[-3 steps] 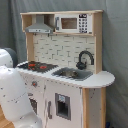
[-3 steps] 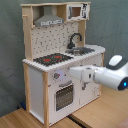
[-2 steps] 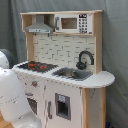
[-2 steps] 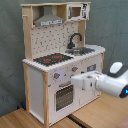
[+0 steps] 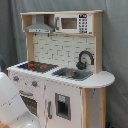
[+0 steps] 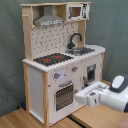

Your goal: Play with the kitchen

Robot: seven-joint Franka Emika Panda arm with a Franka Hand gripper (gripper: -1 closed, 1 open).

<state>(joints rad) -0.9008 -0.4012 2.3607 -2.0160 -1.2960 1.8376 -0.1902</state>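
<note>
Right now the tool (image 6: 86, 96) sits low in the second exterior view, at the end of a fat white arm (image 6: 116, 96). I cannot tell if it is apart or together. The kitchen (image 6: 60, 55) stands just past the tool, and the oven door (image 6: 63, 96) is right beside its tip. I cannot tell if they touch. Two knobs (image 6: 56, 76) sit a bit above the tool. Higher up are the stove (image 6: 51, 59) with red rings, the sink (image 6: 82, 50) and the black tap (image 6: 74, 40). A grey hood (image 6: 49, 20) hangs at the top. In the first exterior view only the white arm (image 5: 11, 102) shows, low by the oven door (image 5: 31, 104).
</note>
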